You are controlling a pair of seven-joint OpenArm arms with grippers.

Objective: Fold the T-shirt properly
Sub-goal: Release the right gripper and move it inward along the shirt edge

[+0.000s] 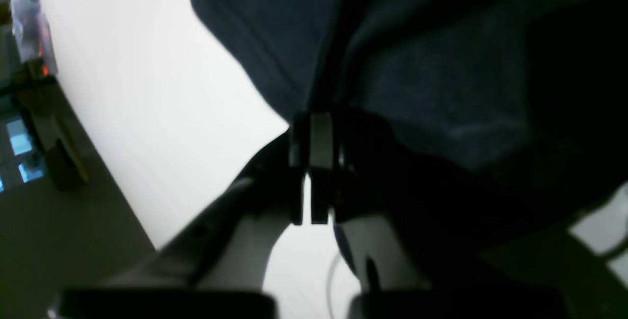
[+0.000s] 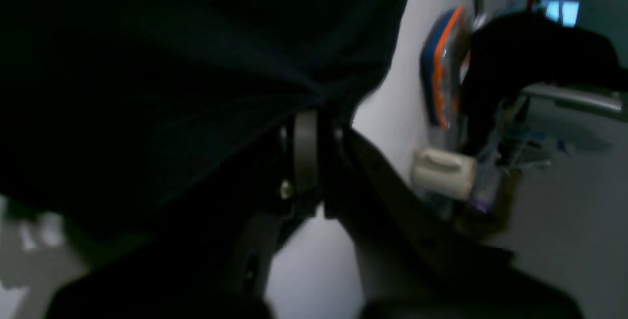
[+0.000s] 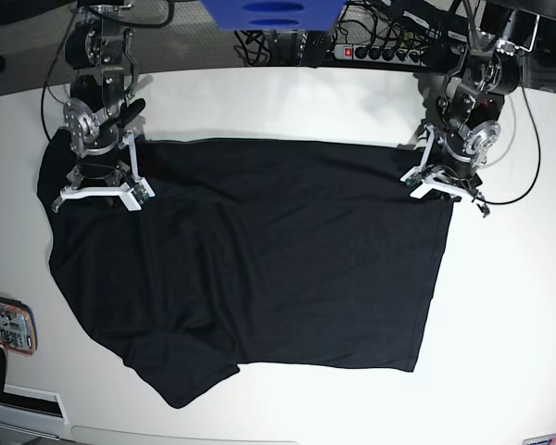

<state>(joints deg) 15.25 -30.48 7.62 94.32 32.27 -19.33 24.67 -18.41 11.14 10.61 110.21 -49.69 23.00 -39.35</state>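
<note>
Showing whole T-shirt (image 3: 259, 269) from base

Thin, matt black cloth in the T-shirt (image 3: 259, 260), soft and finely creased, faintly napped close up. Smooth, matt white top on the desk (image 3: 510, 306). White plastic brackets and dull metal discs at the left hand (image 3: 442, 185) and right hand (image 3: 102, 190). White plastic on the power strip (image 3: 389, 51).

white table (image 3: 500, 306) bears the t-shirt (image 3: 259, 269) (spread, rumpled).
</note>
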